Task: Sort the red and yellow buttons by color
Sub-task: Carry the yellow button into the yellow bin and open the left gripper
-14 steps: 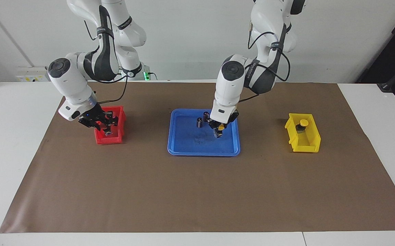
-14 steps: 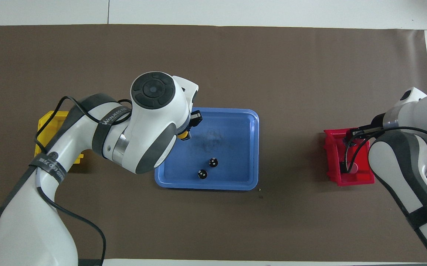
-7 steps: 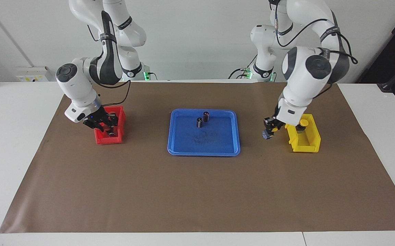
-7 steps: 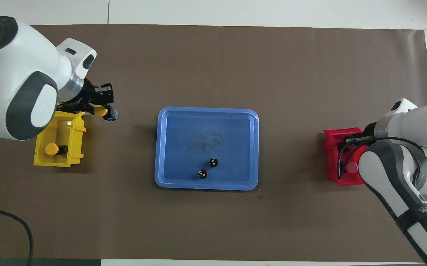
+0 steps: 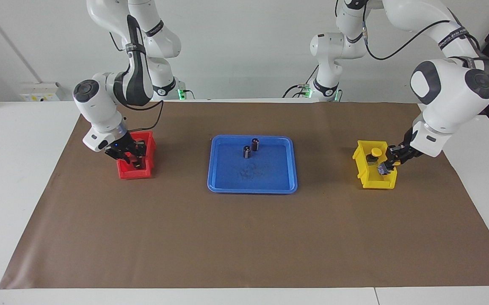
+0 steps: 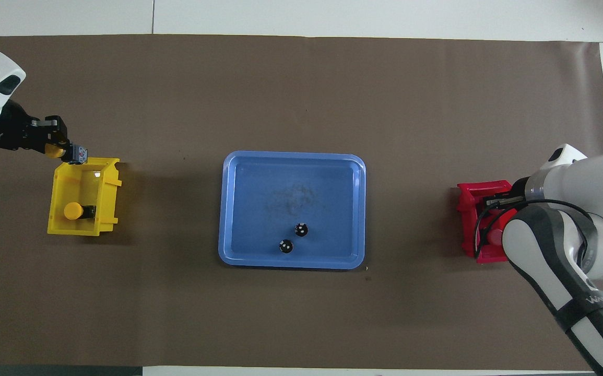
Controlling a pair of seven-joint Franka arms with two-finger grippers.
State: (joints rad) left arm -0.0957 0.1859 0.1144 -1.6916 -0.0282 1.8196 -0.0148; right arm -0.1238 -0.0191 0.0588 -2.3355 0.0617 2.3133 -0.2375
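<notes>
The left gripper is closed on a yellow button and holds it over the yellow bin, at the bin's end farther from the robots; the button's long axis lies nearly flat, and the bin floor is well below it. 1 yellow button already stands in that bin. The right gripper, fingers partly open, is low inside the red bin, where a red button lies. I cannot tell whether it grips that button.

The right arm bears a band lettered, perhaps, "WANJ", cut off.
</notes>
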